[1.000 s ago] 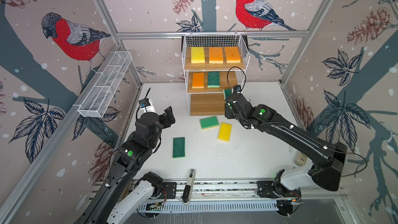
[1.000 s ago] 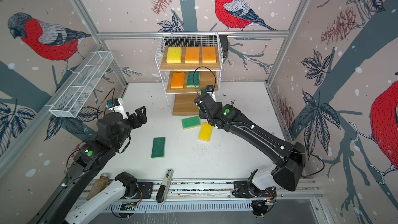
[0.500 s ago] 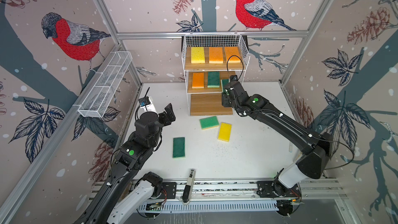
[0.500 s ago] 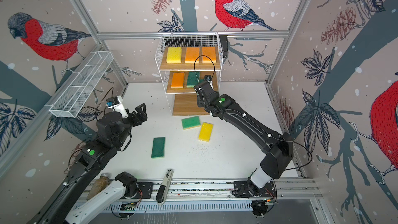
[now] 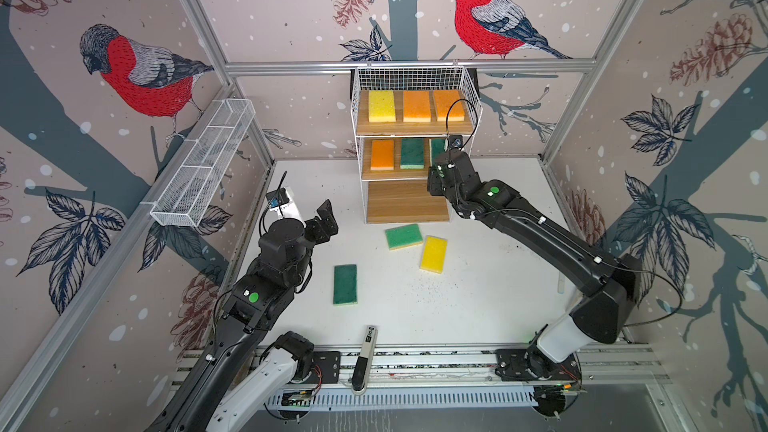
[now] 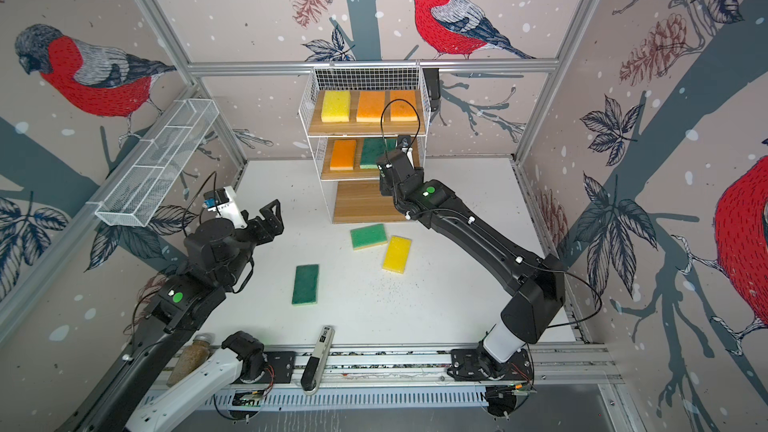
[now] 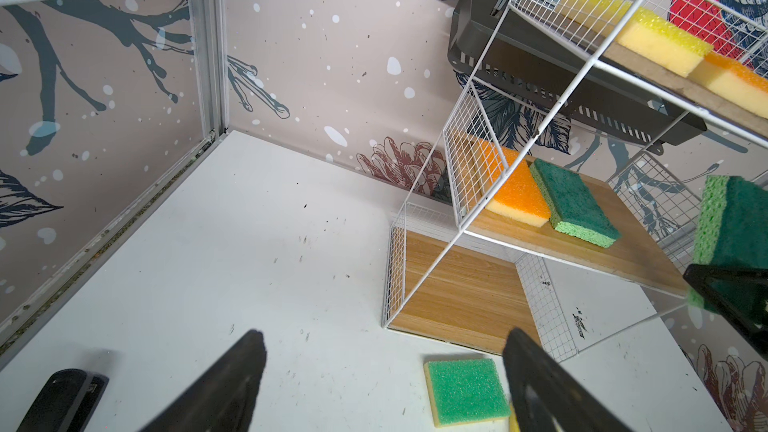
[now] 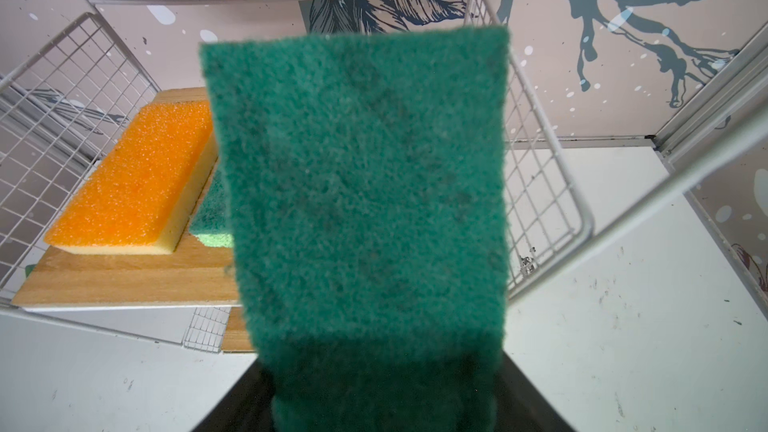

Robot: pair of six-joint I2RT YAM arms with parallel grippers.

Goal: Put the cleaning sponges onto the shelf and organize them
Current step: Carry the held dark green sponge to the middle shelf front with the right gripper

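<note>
Right gripper (image 8: 382, 405) gripping dark green sponge (image 8: 357, 184) at shelf (image 5: 399, 174) tier 2, beside 2 shelved sponges (image 5: 411, 153); next needing lowering, releasing; left gripper (image 5: 325, 221) hanging open, empty

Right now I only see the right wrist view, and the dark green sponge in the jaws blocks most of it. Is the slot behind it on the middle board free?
Observer: Yes. In the left wrist view the middle board is bare between the shelved green sponge and your held sponge.
Operator: How many are not shelved yet?
Observer: Three lie on the table: a light green sponge, a yellow sponge and a dark green sponge.
Operator: Left arm in my way?
Observer: No. The left arm is over the table, left of the shelf, jaws open and empty.
</note>
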